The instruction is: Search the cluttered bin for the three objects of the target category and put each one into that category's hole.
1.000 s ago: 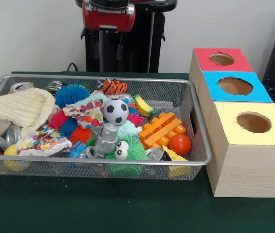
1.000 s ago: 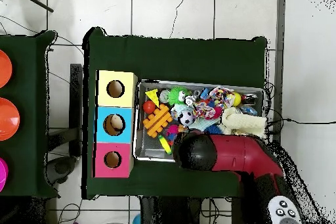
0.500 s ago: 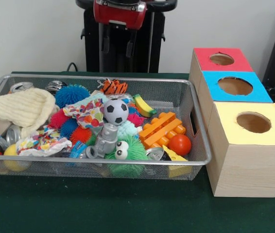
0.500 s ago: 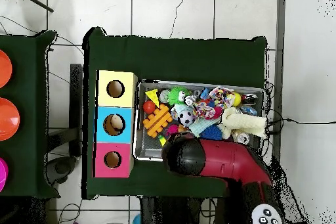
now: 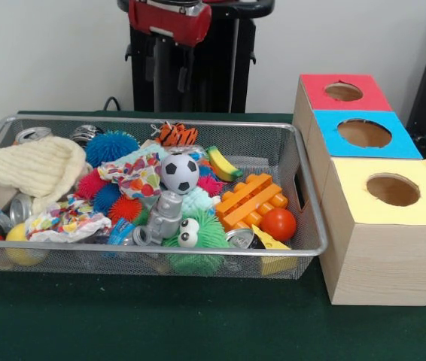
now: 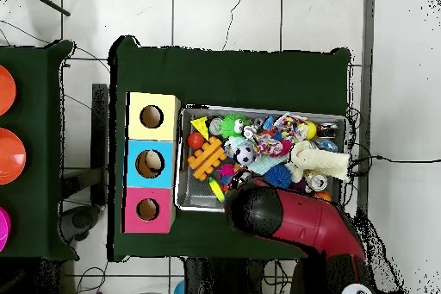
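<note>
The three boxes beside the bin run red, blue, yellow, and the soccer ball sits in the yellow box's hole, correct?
Not quite. The soccer ball lies in the wire bin among the toys; the yellow box's hole shows no ball, per the front view. The colour order is right.

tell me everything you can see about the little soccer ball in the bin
The soccer ball is small, round and white with black pentagon patches, and looks like smooth plastic or foam. It sits on top of the clutter near the middle of the wire mesh bin, higher than most of its neighbours. It rests against the colourful patterned cloth on one side, with the grey toy robot just in front of it and a pink spiky ball beside it. Nothing grips it.
</note>
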